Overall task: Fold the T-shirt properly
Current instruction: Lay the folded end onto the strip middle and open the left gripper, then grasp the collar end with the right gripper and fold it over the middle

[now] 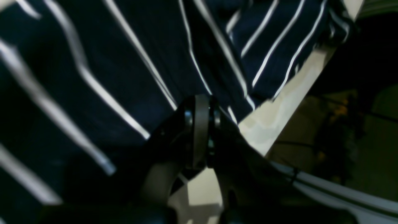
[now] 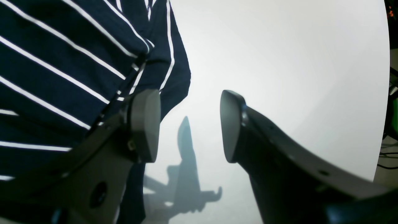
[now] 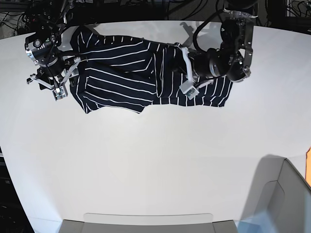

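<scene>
The T-shirt (image 3: 121, 73), dark navy with thin white stripes, lies spread sideways across the back of the white table, with a crease near its middle. My left gripper (image 3: 188, 90) is low over its far edge. In the left wrist view its fingers (image 1: 202, 102) are pressed together at the cloth's edge, and the stripes of the T-shirt (image 1: 124, 46) draw in toward the tips. My right gripper (image 3: 58, 92) is at the other end of the garment. It stands open (image 2: 190, 124) with only bare table in the gap, its left finger (image 2: 146, 124) beside the T-shirt's (image 2: 46, 62) edge.
The white table (image 3: 146, 160) stretches toward the front. A grey bin (image 3: 146, 223) sits at the front edge and another (image 3: 282, 194) at the front right corner. Cables (image 3: 160, 7) run behind the table. The table's edge (image 1: 279, 102) lies close to the left gripper.
</scene>
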`<state>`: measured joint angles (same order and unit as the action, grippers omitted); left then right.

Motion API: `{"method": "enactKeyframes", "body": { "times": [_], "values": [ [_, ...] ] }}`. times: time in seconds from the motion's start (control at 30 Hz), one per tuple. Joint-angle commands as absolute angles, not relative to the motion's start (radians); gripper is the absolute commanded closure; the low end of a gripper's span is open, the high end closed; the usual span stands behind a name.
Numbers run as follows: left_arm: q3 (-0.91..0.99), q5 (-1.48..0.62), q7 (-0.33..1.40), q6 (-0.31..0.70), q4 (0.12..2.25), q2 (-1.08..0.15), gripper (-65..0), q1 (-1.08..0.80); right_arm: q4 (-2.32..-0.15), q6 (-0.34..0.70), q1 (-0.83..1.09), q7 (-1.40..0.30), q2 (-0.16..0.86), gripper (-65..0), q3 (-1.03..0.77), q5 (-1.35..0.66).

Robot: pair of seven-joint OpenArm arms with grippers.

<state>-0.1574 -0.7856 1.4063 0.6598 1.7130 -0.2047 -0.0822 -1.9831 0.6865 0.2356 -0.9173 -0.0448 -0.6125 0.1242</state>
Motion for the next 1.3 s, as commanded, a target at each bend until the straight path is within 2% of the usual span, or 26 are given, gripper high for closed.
{"method": "enactKeyframes", "body": {
  "times": [0.0, 0.13, 0.27, 0.47, 0.57, 0.7, 0.87, 1.07, 1.27],
  "values": [
    [-0.157, -0.802, 1.396, 0.664, 1.709, -0.209, 0.0, -0.054, -2.006, 0.698, 0.226, -0.9, -0.039, -30.9, -0.616, 0.113],
    [-0.148, -0.809, 1.396, 0.664, 1.681, -0.209, 0.0, -0.024, -2.014, 0.698, 0.22, -0.9, -0.041, -30.9, -0.616, 0.104],
    [-0.147, -0.811, 1.396, 0.667, 1.755, -0.209, 0.0, -0.021, -2.032, 0.698, 0.197, -0.9, -0.048, -31.2, -0.616, 0.082],
    [-0.148, -0.811, 1.396, 0.665, 1.905, -0.209, 0.0, 0.019, -2.037, 0.698, 0.203, -0.921, -0.038, -33.5, -0.619, -0.087],
    [-0.148, -0.811, 1.396, 0.665, 1.934, -0.214, 0.0, 0.047, -2.037, 0.698, 0.213, -1.021, -0.025, -33.9, -0.656, -0.219],
    [-0.148, -0.803, 1.396, 0.664, 1.933, -0.216, 0.0, 0.065, -2.029, 0.698, 0.202, -1.218, -0.012, -33.8, -0.803, -0.392],
    [-0.148, -0.803, 1.396, 0.664, 1.931, -0.219, 0.0, 0.061, -2.018, 0.698, 0.177, -1.362, -0.015, -33.8, -0.941, -0.435],
    [-0.148, -0.802, 1.396, 0.664, 1.931, -0.219, 0.0, 0.061, -1.831, 0.698, 0.163, -1.362, 0.01, -33.8, -0.946, -0.443],
    [-0.116, -0.806, 1.396, 0.664, 1.933, -0.277, 0.0, 0.084, -1.692, 0.698, 0.159, -1.363, 0.019, -33.8, -0.883, -0.443]
  ]
}}
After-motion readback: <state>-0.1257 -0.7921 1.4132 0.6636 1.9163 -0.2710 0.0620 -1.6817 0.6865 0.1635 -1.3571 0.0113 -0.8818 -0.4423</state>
